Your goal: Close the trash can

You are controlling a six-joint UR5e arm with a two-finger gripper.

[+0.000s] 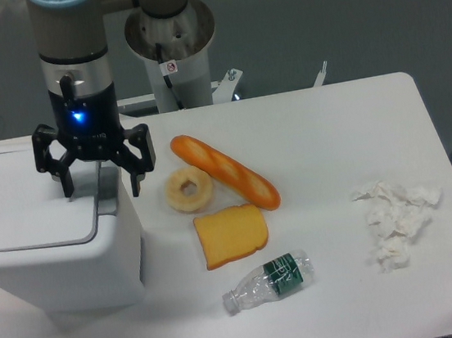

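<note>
The trash can (49,240) stands at the worktop's (328,123) left edge, its lid lying flat. Above its right rim hangs the claw (100,180), fingers spread wide, holding nothing. Toward the middle lie a baguette (225,171), a pineapple ring (189,189), a bread slice (232,234) and a bottle (268,280); crumpled tissue (396,221) sits near the right edge.

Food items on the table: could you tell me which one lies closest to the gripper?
The ring-shaped pineapple slice, just right of the gripper; the baguette and bread slice lie farther off.

The trash can (44,232) runs off the frame's left edge — the gripper (99,178) only partly hides its grey latch area.
</note>
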